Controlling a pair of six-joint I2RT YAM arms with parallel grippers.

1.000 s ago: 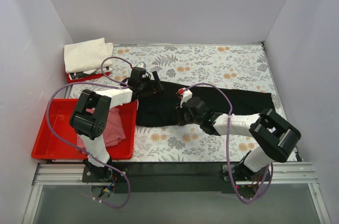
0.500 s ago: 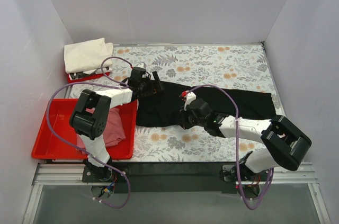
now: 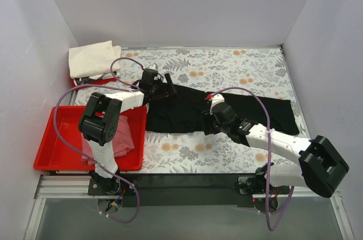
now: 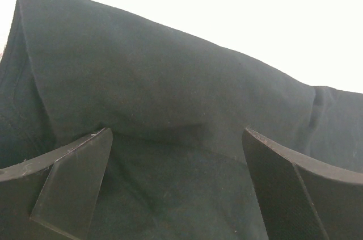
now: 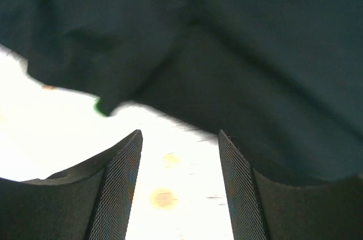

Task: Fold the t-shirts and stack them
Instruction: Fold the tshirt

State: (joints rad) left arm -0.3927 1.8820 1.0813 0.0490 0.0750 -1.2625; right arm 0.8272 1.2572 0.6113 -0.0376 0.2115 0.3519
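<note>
The black t-shirt (image 3: pixel 187 109) lies spread across the middle of the floral table, its folded edge filling the left wrist view (image 4: pixel 170 81). My left gripper (image 3: pixel 164 89) stands wide open at the shirt's upper left corner, the cloth under its jaws (image 4: pixel 177 131) and not pinched. My right gripper (image 3: pixel 211 120) is open low over the shirt's near edge; between its fingers (image 5: pixel 180 133) only bare table shows, with the black cloth (image 5: pixel 238 53) just ahead. The pink t-shirt (image 3: pixel 116 135) sits crumpled in the red tray (image 3: pixel 57 149). The cream-white t-shirt (image 3: pixel 91 58) lies folded at the back left.
A second red tray (image 3: pixel 85 82) peeks out under the cream shirt. White walls close in the table on the left, back and right. The floral tablecloth (image 3: pixel 227 64) shows behind the black shirt and along its near side.
My right gripper has opened, letting go of the black shirt's near edge, and has moved to the right. The left gripper has stayed open in about the same place.
</note>
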